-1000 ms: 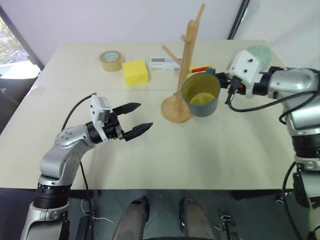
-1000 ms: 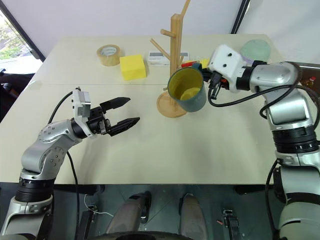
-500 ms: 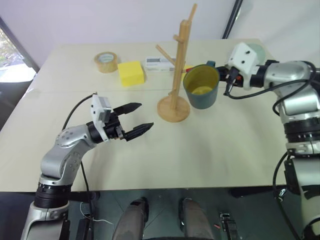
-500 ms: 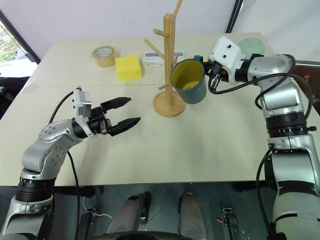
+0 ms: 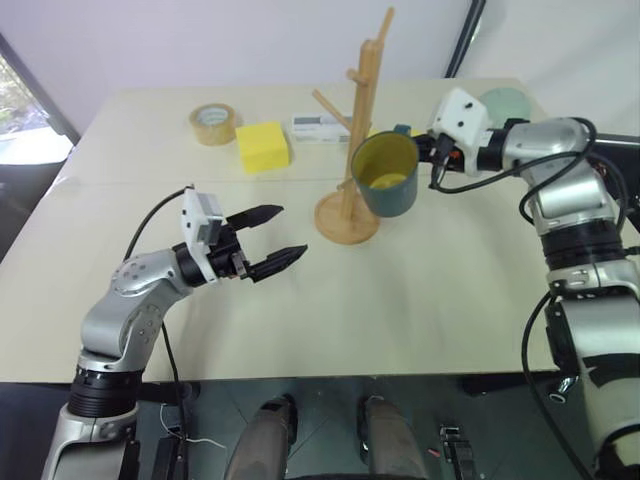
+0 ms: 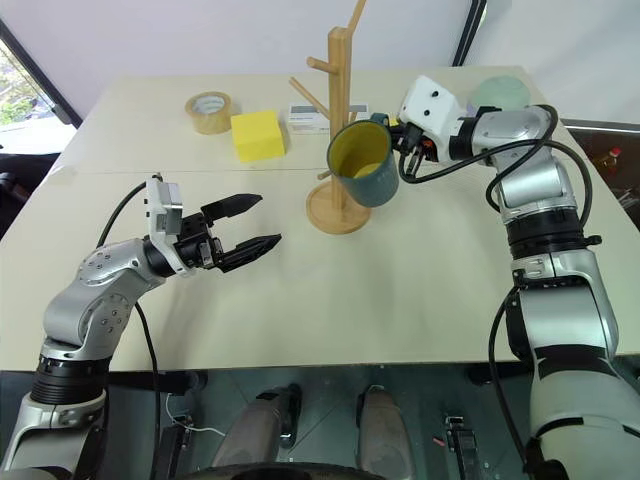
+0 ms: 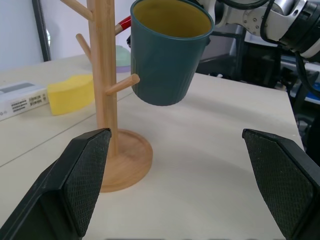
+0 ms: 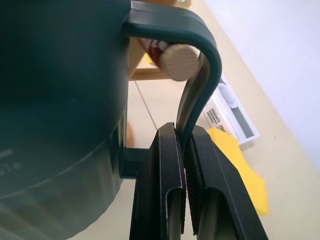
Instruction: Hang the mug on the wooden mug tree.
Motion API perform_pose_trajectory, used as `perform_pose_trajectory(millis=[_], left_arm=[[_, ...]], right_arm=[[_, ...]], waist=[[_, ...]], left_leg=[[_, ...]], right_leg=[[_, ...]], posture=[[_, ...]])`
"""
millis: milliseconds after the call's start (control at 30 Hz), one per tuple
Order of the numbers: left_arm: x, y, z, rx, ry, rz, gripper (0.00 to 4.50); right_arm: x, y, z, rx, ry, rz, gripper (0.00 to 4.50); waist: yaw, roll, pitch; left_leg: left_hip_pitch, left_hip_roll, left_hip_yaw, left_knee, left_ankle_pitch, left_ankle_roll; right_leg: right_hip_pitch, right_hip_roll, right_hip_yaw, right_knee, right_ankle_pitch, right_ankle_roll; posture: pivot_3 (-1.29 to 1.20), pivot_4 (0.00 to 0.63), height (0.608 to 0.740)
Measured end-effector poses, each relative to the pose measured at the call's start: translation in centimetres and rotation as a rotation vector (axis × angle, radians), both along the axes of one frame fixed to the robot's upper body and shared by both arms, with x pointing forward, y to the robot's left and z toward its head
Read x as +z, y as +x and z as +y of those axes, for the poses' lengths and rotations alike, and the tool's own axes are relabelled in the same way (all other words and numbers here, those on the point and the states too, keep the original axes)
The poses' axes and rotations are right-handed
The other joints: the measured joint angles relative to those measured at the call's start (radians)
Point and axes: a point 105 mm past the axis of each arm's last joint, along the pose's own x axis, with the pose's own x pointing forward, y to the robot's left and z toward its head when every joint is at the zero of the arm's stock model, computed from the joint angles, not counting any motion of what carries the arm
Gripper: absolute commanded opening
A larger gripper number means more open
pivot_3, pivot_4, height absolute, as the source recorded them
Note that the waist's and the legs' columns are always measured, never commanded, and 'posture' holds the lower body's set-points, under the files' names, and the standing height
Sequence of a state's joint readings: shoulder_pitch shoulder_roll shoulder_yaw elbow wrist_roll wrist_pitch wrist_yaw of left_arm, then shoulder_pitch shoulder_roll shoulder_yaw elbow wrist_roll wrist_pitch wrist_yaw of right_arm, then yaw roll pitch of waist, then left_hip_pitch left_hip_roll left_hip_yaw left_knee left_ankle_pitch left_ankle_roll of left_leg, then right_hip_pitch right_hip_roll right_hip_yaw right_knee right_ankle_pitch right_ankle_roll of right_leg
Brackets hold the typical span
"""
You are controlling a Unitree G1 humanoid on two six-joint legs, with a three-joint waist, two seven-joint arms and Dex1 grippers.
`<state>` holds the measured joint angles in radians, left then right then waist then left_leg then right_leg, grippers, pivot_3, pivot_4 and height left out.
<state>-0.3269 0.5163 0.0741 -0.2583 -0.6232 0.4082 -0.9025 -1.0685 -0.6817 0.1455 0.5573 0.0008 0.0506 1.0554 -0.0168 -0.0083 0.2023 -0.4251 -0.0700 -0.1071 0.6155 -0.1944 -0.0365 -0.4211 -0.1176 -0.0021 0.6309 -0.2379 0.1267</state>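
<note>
Right gripper (image 8: 185, 200) pinches the mug (image 5: 386, 186) handle; left gripper (image 5: 282, 240) gapes.

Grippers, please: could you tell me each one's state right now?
Left gripper: open, empty.
Right gripper: shut on the mug handle.

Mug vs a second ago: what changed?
The right hand, shut on the handle, carried the mug leftward up to the wooden mug tree; a peg tip now sits at the handle loop. The left hand stayed open and hovering. Tape roll and yellow sponge unmoved.
</note>
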Motion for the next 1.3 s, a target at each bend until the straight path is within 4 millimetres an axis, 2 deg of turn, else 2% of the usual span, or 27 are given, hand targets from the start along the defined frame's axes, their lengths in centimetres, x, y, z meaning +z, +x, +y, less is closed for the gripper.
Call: perform_pose_trajectory(millis=[133, 233, 367, 467, 533, 667, 767, 833, 933, 1000, 1067, 1167, 1300], left_arm=[[0.0, 0.0, 0.0, 0.000, -0.001, 0.000, 4.50], [0.1, 0.0, 0.0, 0.001, -0.002, -0.001, 4.50], [0.1, 0.0, 0.0, 0.004, -0.002, -0.001, 4.50], [0.1, 0.1, 0.0, 0.008, -0.003, -0.002, 4.50], [0.2, 0.0, 0.0, 0.007, -0.003, -0.008, 4.50], [0.5, -0.1, -0.1, 0.010, -0.010, -0.016, 4.50], [0.3, 0.3, 0.5, 0.058, -0.014, -0.013, 4.50], [-0.2, 0.9, 1.1, 0.125, -0.020, 0.005, 4.50], [-1.6, 2.0, 2.4, 0.247, -0.041, 0.041, 4.50], [-2.6, 3.0, 3.5, 0.350, -0.057, 0.060, 4.50], [-3.5, 3.8, 4.7, 0.448, -0.046, 0.064, 4.50], [-4.6, 4.8, 6.3, 0.576, -0.056, 0.076, 4.50], [-6.5, 4.7, 7.7, 0.663, -0.046, 0.113, 4.50]], right_arm=[[0.0, 0.2, 0.0, 0.000, -0.001, -0.003, 0.04], [0.0, 0.2, 0.3, 0.009, 0.003, 0.000, 0.98], [0.3, 0.2, 0.3, 0.003, 0.001, -0.021, 2.96], [0.5, 0.2, -0.2, -0.009, -0.009, -0.038, 2.96], [1.2, 0.2, -1.3, -0.042, -0.004, -0.062, 2.96], [3.3, -0.4, -4.5, -0.133, 0.086, -0.125, 2.96], [3.5, -1.5, -7.4, -0.204, 0.203, -0.129, 2.96], [2.2, -2.2, -9.2, -0.261, 0.302, -0.109, 2.96], [-2.0, -3.2, -10.7, -0.348, 0.415, -0.049, 2.96], [-5.9, -3.8, -10.4, -0.389, 0.482, 0.015, 2.96], [-8.9, -4.2, -10.0, -0.439, 0.543, 0.060, 2.96], [-10.7, -4.7, -9.3, -0.482, 0.630, 0.060, 2.96], [-13.0, -5.5, -8.3, -0.501, 0.696, 0.102, 2.96]], waist=[[0.000, 0.000, 0.000], [-0.001, 0.000, 0.000], [-0.001, 0.000, 0.000], [0.000, 0.000, 0.000], [0.001, 0.000, 0.000], [0.006, 0.000, 0.000], [0.005, 0.000, 0.000], [0.005, 0.000, 0.000], [0.001, 0.000, -0.001], [-0.001, 0.000, -0.001], [-0.002, 0.001, -0.001], [0.001, 0.000, -0.001], [0.004, 0.000, -0.001]], left_leg=[[0.000, 0.000, 0.000, 0.000, 0.000, 0.000], [0.000, 0.000, 0.000, 0.000, 0.000, 0.000], [0.000, 0.000, 0.000, 0.000, 0.000, -0.001], [0.000, 0.000, 0.000, 0.000, 0.000, -0.001], [0.000, 0.000, 0.000, 0.000, 0.000, -0.001], [0.000, 0.000, 0.000, 0.000, 0.000, -0.001], [0.000, 0.000, -0.001, 0.000, 0.000, -0.001], [0.001, 0.000, 0.000, 0.000, 0.000, 0.000], [0.004, 0.000, 0.001, 0.000, 0.001, 0.000], [0.009, 0.001, 0.001, 0.000, 0.001, 0.000], [0.012, 0.001, 0.002, 0.000, 0.001, 0.001], [0.017, 0.001, 0.000, 0.000, 0.002, 0.002], [0.017, 0.001, -0.001, 0.001, 0.002, 0.002]], right_leg=[[0.000, 0.000, 0.000, 0.000, 0.000, 0.000], [0.000, 0.000, 0.000, 0.000, 0.000, 0.000], [0.000, 0.000, 0.000, 0.001, 0.000, 0.000], [0.000, 0.000, 0.000, 0.001, 0.000, 0.000], [0.000, 0.000, 0.000, 0.000, 0.000, 0.000], [0.000, 0.000, 0.000, 0.000, 0.000, 0.000], [0.001, 0.000, 0.000, 0.000, 0.000, 0.000], [0.001, 0.000, 0.000, 0.001, 0.000, 0.000], [0.004, 0.000, 0.001, 0.001, 0.000, 0.000], [0.007, 0.001, 0.002, 0.002, 0.000, 0.000], [0.010, 0.001, 0.002, 0.002, 0.001, -0.002], [0.016, 0.001, 0.002, 0.000, -0.001, -0.006], [0.017, 0.000, 0.002, 0.000, 0.000, -0.006]], posture=[[0.00, 0.150, 0.740], [0.00, 0.150, 0.740], [0.00, 0.150, 0.740], [0.00, 0.150, 0.740], [0.00, 0.150, 0.740], [0.00, 0.150, 0.740], [0.00, 0.150, 0.740], [0.00, 0.150, 0.740], [0.00, 0.150, 0.740], [0.00, 0.150, 0.740], [0.00, 0.150, 0.740], [0.00, 0.150, 0.740], [0.00, 0.150, 0.740]])
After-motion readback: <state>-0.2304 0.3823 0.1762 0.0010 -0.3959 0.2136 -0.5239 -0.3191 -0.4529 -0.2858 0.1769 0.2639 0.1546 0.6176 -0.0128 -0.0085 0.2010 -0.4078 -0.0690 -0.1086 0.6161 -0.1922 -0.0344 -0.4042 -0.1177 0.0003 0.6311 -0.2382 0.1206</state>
